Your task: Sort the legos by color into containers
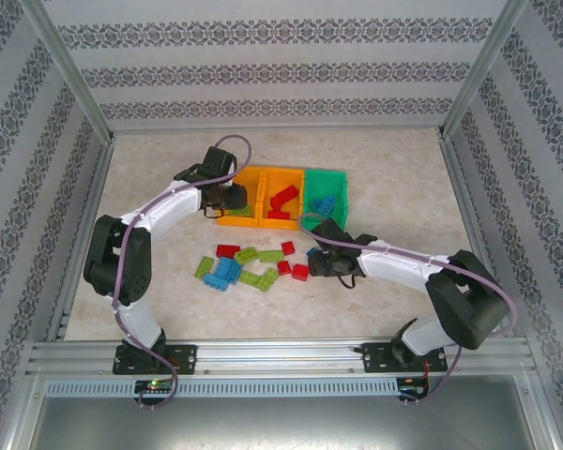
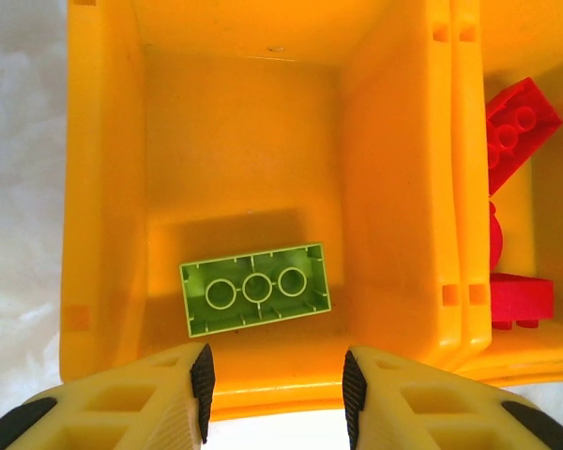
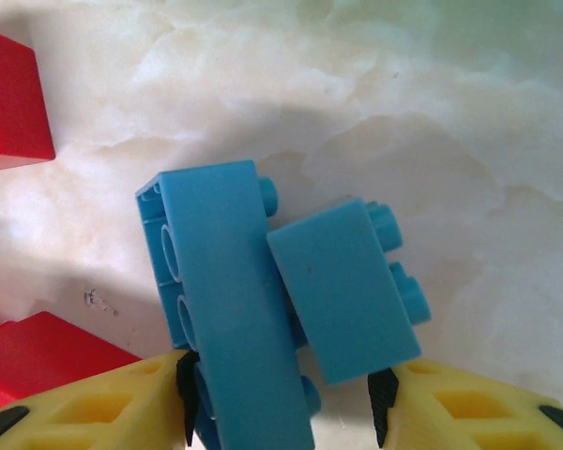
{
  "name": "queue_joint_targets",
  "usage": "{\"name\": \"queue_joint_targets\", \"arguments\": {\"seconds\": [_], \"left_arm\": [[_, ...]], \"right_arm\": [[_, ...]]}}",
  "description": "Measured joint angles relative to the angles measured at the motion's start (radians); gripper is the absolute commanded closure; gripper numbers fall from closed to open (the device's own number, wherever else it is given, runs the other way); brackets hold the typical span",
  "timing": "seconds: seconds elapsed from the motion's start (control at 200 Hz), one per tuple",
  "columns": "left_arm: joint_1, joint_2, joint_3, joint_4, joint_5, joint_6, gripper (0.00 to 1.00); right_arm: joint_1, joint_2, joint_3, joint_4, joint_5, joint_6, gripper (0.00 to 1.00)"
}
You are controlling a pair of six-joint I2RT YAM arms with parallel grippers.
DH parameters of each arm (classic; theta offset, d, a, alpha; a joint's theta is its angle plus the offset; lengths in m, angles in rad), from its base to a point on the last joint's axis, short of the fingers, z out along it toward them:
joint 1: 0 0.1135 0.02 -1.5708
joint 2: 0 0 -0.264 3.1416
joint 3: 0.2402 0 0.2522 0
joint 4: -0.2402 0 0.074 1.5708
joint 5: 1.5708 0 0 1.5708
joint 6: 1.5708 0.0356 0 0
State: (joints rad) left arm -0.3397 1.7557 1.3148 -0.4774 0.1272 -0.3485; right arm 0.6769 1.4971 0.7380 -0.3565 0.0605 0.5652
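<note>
Lime green brick: lies hollow side up on the floor of the left orange-yellow bin, just beyond the fingertips and roughly centred on their gap.
Left gripper: hangs over that bin's near rim, jaws parted, nothing between them.
Middle orange-yellow bin: to the right of the left jaws, with red bricks inside.
Long blue brick: on its side on the marbled table, between the right jaws, close against the left finger.
Short blue brick: touches the long one, on the right-finger side.
Right gripper: its fingers flank both blue bricks; I cannot tell whether they press on them.
Green bin: beyond the right gripper, holding blue pieces.
Loose legos: red, blue and lime green, scattered on the table left of the right jaws.
</note>
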Motion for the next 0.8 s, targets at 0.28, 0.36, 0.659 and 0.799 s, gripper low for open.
{"name": "queue_joint_targets", "arguments": {"seconds": [0.28,0.36,0.659,0.799], "left_arm": [[0.0,-0.018,-0.02,0.008,0.0,-0.003,0.57],[0.0,-0.018,-0.026,0.008,0.0,-0.004,0.57],[0.0,-0.027,-0.047,0.015,-0.002,-0.005,0.57],[0.0,-0.031,-0.052,0.016,-0.004,-0.008,0.57]], "right_arm": [[0.002,0.01,0.01,0.009,-0.002,-0.014,0.57],[0.007,0.015,0.014,0.009,-0.002,-0.015,0.61],[0.015,0.024,0.021,0.005,-0.002,-0.006,0.75],[0.015,-0.014,0.021,-0.024,-0.003,0.005,0.76]]}}
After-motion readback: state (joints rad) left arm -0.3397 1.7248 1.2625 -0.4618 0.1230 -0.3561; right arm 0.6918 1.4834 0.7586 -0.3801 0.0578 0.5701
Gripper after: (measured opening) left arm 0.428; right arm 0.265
